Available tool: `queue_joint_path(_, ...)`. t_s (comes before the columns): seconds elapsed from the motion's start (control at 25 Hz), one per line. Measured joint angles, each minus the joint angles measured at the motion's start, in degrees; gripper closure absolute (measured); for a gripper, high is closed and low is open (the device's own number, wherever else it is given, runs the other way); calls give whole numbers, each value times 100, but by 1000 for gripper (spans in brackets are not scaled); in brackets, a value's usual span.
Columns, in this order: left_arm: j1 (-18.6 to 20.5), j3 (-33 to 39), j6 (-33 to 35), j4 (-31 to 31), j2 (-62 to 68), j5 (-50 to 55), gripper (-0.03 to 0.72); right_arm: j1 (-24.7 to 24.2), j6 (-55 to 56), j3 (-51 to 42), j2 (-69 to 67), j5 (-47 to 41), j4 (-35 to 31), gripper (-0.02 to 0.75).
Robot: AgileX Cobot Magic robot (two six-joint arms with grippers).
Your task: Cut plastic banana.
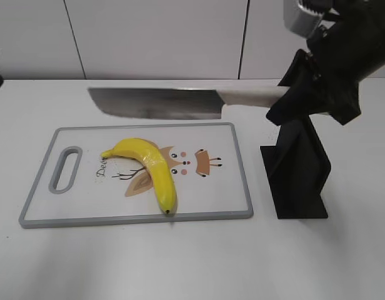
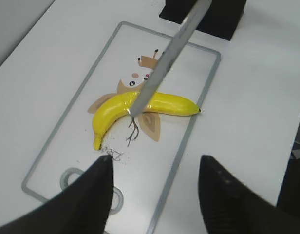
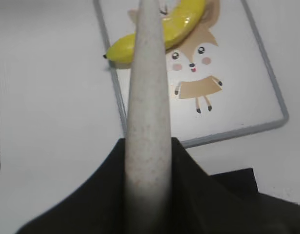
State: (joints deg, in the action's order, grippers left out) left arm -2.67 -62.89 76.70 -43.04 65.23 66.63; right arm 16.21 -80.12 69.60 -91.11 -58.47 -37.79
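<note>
A yellow plastic banana (image 1: 152, 166) lies whole on a white cutting board (image 1: 86, 206) with a grey rim and a fox drawing. It also shows in the left wrist view (image 2: 116, 107) and the right wrist view (image 3: 181, 22). My right gripper (image 1: 302, 94) is shut on the pale handle (image 3: 147, 122) of a knife. Its wide steel blade (image 1: 155, 103) is level in the air above the board's far edge. My left gripper (image 2: 155, 175) is open and empty above the board's handle end; it is out of the exterior view.
A black knife stand (image 1: 299, 172) stands on the white table to the right of the board. The board's handle hole (image 1: 65, 169) is at its left end. A white panelled wall runs behind the table.
</note>
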Motion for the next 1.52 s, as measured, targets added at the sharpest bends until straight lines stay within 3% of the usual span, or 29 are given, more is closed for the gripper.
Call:
queue_joint_path(0.2,-470,-769,617,163,1039,58,163,-18,-773,450,-669,-223,-230,568)
queue_joint_path(0.44,-1132,-1280,691,1029,2003,-331,163,-18,-1409,1273,-1440,-501,-418,568)
queue_joint_path(0.76,-1331,-1835,707,1379,3135,-545,180,-18,-1619,1979,-1987,-735,-612,568)
queue_joint_path(0.84,-1344,-1964,707,1388,3307,-578,253,-18,-1618,2043,-2082,-748,-666,568)
queue_joint_path(1.0,-1366,-2054,713,1431,3483,-623,582,-25,-1601,2065,-2218,-575,-756,569)
queue_joint_path(1.08,-1393,-2059,713,1470,3525,-649,676,-25,-1601,2065,-2219,-513,-762,568)
queue_joint_path(1.52,-1654,-2095,506,1809,3941,-1098,711,-36,-1522,2065,-2286,-208,-550,568)
